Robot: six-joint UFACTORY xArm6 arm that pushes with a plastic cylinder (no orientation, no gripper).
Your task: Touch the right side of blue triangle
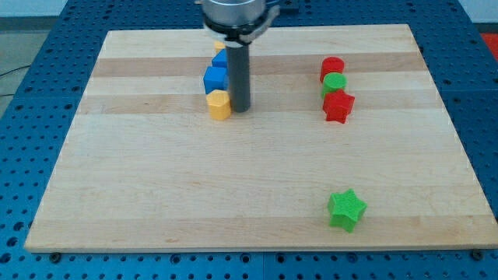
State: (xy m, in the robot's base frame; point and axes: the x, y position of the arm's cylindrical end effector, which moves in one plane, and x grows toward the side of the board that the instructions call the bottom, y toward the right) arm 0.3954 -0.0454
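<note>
Touching: my tip (240,107) beside blue triangle (220,57), view's right.

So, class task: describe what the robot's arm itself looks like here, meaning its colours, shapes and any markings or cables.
Only the arm's lower end shows. A wide, round, silvery-grey collar at the view's top edge carries a straight, dark grey cylindrical rod. My tip is its plain blunt end, right of the yellow block. No cables or markings are visible.
</note>
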